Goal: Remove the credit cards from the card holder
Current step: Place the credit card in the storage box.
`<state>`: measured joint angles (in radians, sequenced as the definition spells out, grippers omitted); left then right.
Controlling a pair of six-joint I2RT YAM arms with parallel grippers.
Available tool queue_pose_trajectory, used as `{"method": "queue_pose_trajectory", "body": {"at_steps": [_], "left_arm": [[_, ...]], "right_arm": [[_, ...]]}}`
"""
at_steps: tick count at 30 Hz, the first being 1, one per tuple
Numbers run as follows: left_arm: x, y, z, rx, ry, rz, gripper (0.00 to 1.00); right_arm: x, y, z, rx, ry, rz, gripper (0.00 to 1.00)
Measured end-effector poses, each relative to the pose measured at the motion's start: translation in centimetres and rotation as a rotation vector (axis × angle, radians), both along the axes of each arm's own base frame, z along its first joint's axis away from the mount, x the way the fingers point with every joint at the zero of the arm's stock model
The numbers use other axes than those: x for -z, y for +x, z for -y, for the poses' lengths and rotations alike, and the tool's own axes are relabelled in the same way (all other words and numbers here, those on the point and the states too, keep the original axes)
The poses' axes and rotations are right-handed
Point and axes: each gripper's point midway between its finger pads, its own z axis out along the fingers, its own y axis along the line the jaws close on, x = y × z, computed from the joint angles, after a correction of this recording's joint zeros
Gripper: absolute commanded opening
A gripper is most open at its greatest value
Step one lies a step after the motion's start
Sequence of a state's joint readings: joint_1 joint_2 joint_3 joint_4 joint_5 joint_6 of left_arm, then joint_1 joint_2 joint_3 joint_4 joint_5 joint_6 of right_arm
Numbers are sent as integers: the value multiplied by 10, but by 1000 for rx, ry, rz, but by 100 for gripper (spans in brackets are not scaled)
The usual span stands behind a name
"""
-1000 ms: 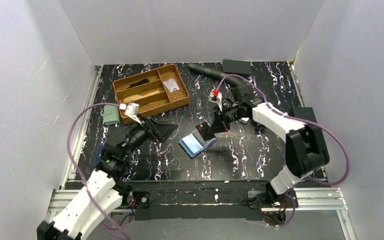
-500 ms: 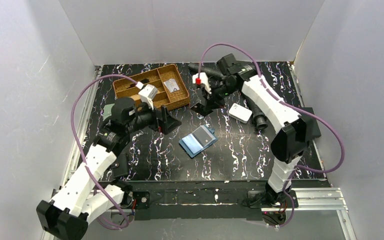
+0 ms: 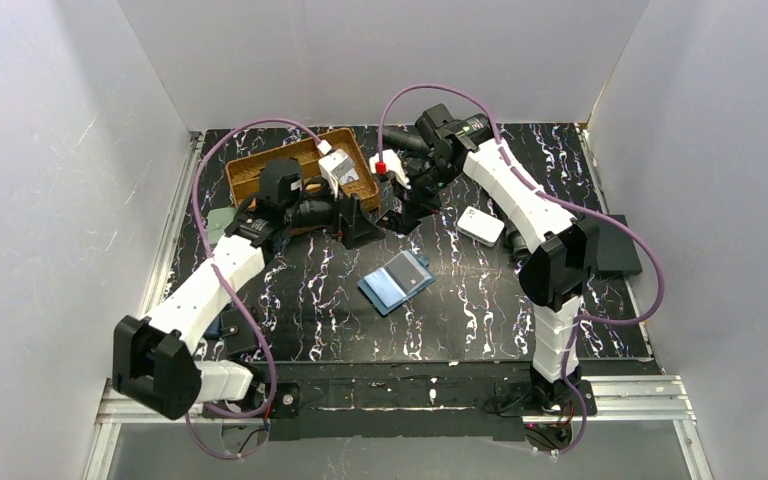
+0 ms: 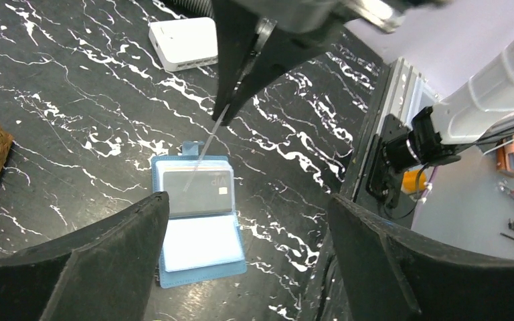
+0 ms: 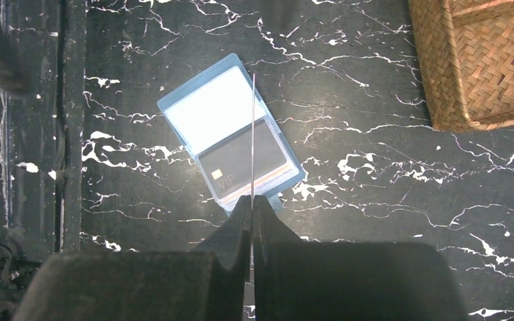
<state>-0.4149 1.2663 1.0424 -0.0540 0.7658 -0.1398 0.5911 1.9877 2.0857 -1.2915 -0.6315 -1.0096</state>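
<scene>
The teal-blue card holder (image 3: 396, 283) lies open on the black table, also in the left wrist view (image 4: 174, 277) and the right wrist view (image 5: 174, 101). One half shows a dark card marked VIP (image 5: 244, 160), the other a pale whitish card (image 5: 207, 110). My right gripper (image 3: 400, 207) hangs above and behind the holder, shut on a thin card, seen edge-on (image 5: 252, 120) in the left wrist view (image 4: 204, 148). Its dark face shows in the top external view. My left gripper (image 3: 362, 228) is open and empty just left of the right gripper, jaws wide apart (image 4: 247, 267).
A wicker divided tray (image 3: 300, 180) stands at the back left, close behind both grippers. A white rounded box (image 3: 481, 225) and a black hose (image 3: 516, 240) lie to the right. A pale green pouch (image 3: 218, 218) peeks out behind the left arm.
My right gripper has risen from the holder with the card and moved back-left toward the tray. My left gripper has swung right and back, ending beside it. The holder stays flat and open.
</scene>
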Motion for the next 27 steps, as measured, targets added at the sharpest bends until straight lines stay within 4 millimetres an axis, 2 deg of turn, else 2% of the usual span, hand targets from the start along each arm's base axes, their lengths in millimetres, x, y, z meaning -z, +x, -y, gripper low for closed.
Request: {"method": "queue_pose_trajectory", "body": {"at_steps": [8, 11, 14, 18, 19, 21, 22, 23, 25, 26, 27], "left_arm": [[19, 19, 13, 48, 0, 15, 66], [22, 24, 17, 67, -5, 15, 50], [23, 28, 23, 100, -17, 7, 28], [29, 24, 28, 146, -33, -29, 5], [31, 22, 29, 160, -39, -40, 0], [33, 20, 30, 180, -45, -57, 0], [34, 19, 30, 190, -48, -61, 0], [35, 19, 30, 197, -51, -66, 0], [36, 19, 28, 202, -58, -80, 0], [36, 20, 26, 199, -60, -86, 0], [36, 23, 23, 189, -63, -93, 0]], "right_arm": [[1, -9, 0, -43, 11, -36, 1], [1, -12, -1, -57, 19, -49, 1], [0, -14, -2, -68, 30, -59, 1], [1, -14, -5, -73, 38, -69, 1], [1, -14, -5, -73, 37, -73, 1], [4, -16, -5, -73, 33, -93, 1], [6, -17, -5, -72, 32, -105, 5], [6, -18, -5, -71, 32, -115, 19], [7, -19, -6, -62, 34, -136, 56], [7, -19, -7, -49, 36, -146, 70], [7, -17, -7, -33, 37, -154, 79]]}}
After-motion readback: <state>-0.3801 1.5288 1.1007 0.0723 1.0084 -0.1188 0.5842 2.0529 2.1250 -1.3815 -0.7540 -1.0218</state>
